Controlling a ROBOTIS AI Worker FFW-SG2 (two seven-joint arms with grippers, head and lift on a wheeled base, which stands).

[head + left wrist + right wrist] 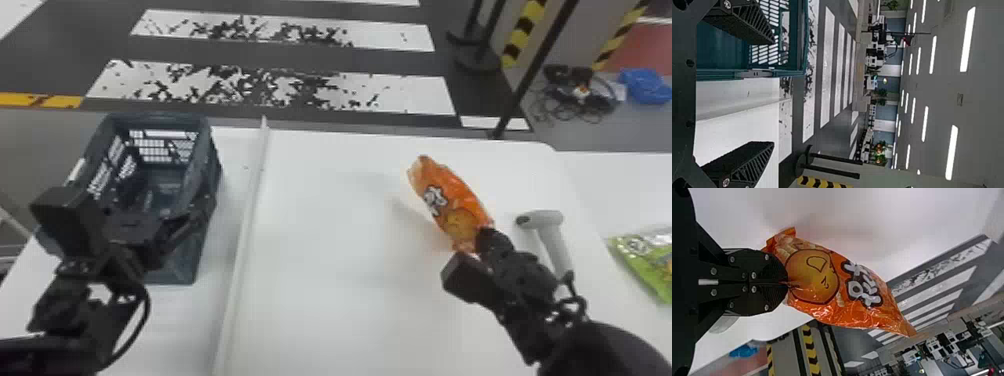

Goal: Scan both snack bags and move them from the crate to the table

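In the head view my right gripper [482, 245] is over the right part of the table, shut on one end of the orange snack bag [450, 200]. The right wrist view has the right gripper [786, 283] pinching the orange bag [856, 291], which stretches out from the fingers. My left gripper [145, 235] is at the near side of the dark crate [200, 170]; its two fingers stand wide apart in the left wrist view, the gripper [772, 92] holding nothing beside the crate [723, 74]. The green snack bag [645, 265] lies at the table's right edge.
A light grey scanner [552, 240] rests on the table [340, 300] just right of the right gripper. A long white ridge [245, 225] runs between the crate and the middle of the table. Black posts [530, 75] stand on the floor behind.
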